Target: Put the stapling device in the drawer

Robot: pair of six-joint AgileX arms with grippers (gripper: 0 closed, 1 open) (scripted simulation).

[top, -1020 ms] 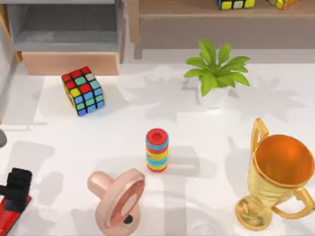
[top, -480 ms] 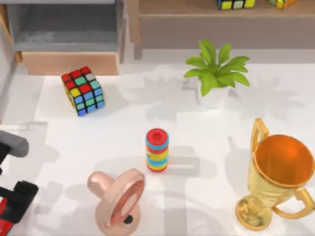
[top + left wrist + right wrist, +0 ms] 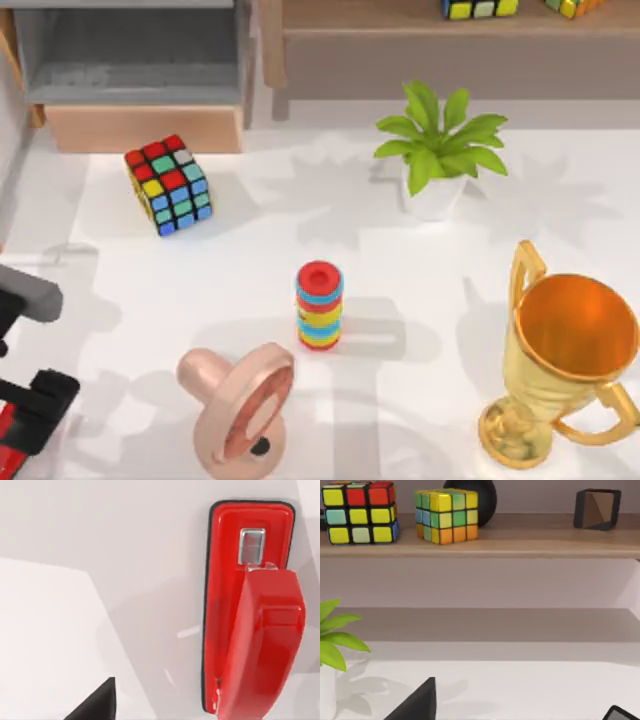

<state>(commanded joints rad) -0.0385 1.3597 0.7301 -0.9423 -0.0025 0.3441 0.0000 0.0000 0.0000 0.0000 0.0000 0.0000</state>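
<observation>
Stapling device (image 3: 250, 620) lies under the left tool (image 3: 35, 405).

Top view: overhead, looking down on the table (image 3: 420, 300). Left wrist view: very near the stapling device (image 3: 250, 615), also lower left in the top view. Right wrist view: level, facing the shelf (image 3: 485, 542), shared with the top view's upper edge.
</observation>
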